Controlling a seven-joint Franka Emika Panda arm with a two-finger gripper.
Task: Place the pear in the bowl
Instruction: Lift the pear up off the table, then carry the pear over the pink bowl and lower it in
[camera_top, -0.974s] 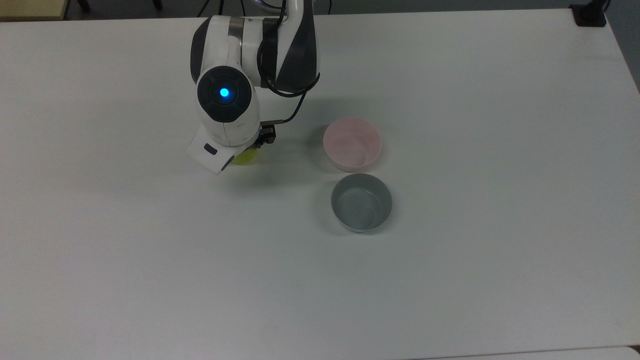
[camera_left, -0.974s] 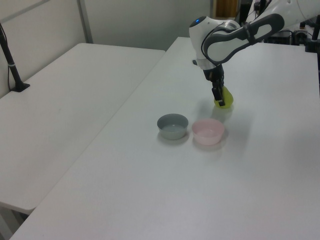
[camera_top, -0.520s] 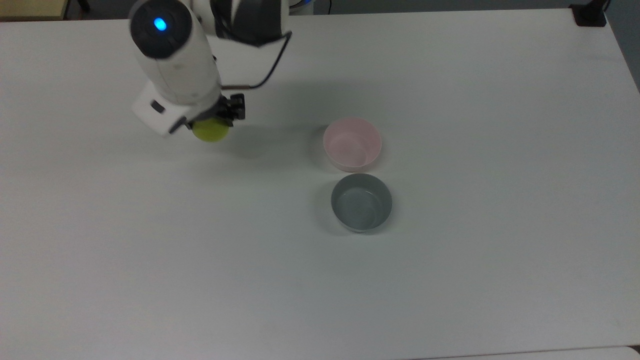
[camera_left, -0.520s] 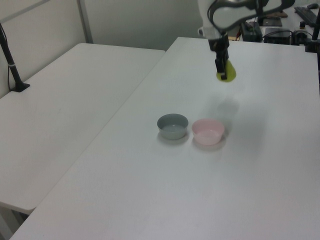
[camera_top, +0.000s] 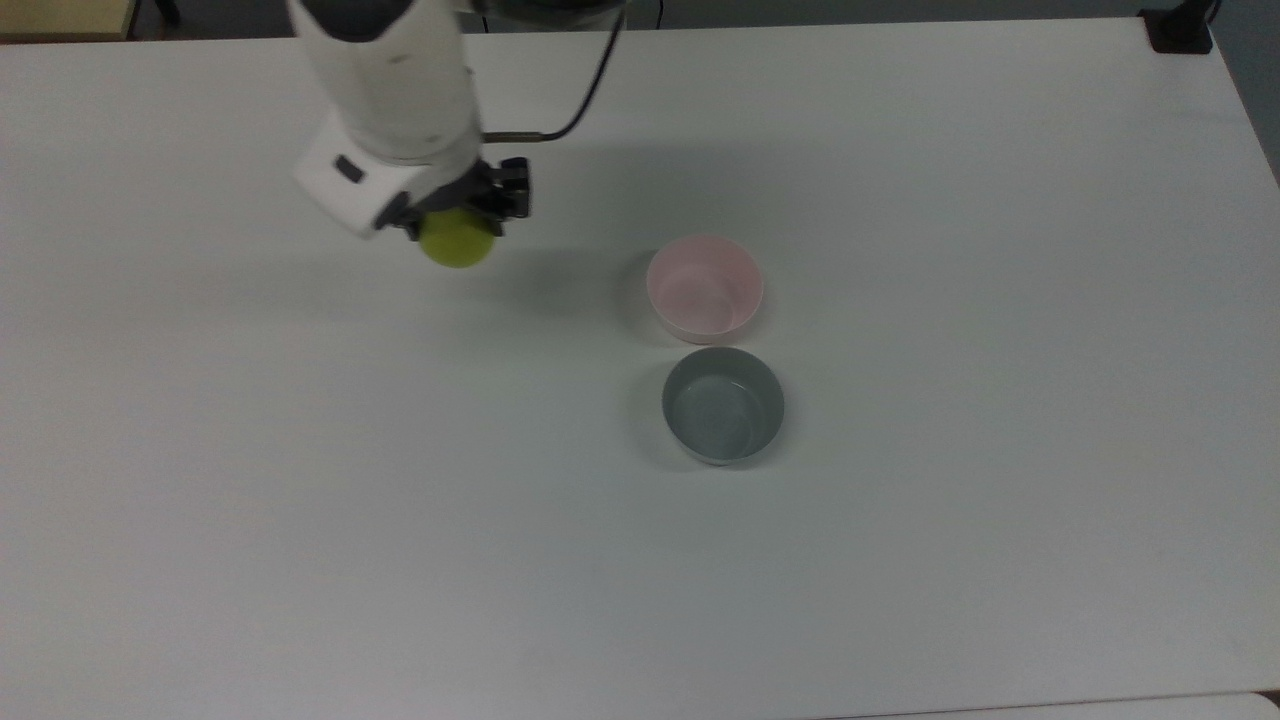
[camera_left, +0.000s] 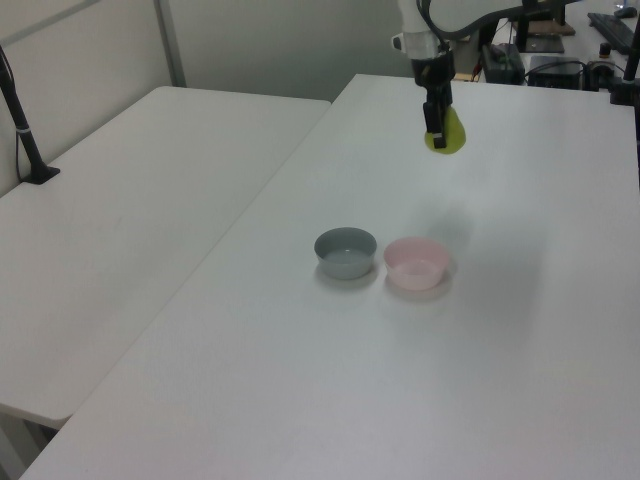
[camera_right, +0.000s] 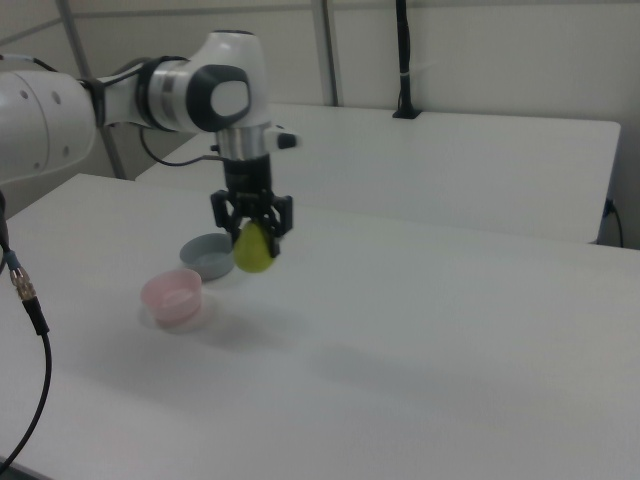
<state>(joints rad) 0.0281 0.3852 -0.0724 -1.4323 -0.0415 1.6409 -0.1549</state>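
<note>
The yellow-green pear (camera_top: 458, 242) (camera_left: 447, 132) (camera_right: 254, 250) hangs high above the white table, with my gripper (camera_top: 455, 215) (camera_left: 437, 118) (camera_right: 252, 228) shut on it from above. The pale pink bowl (camera_top: 705, 288) (camera_left: 416, 263) (camera_right: 172, 295) stands empty on the table. In the top view it lies well to the right of the pear and a little lower in the picture. In the right view the pear hangs to the right of the bowl and above it.
A grey bowl (camera_top: 723, 404) (camera_left: 345, 252) (camera_right: 207, 255) of similar size sits right beside the pink one. A second white table (camera_left: 120, 200) stands alongside, with a black post (camera_left: 25, 130) on it.
The gripper has lifted the pear off the table, first swinging towards the top view's left, then shifting back right towards the bowls. Both bowls stay put.
</note>
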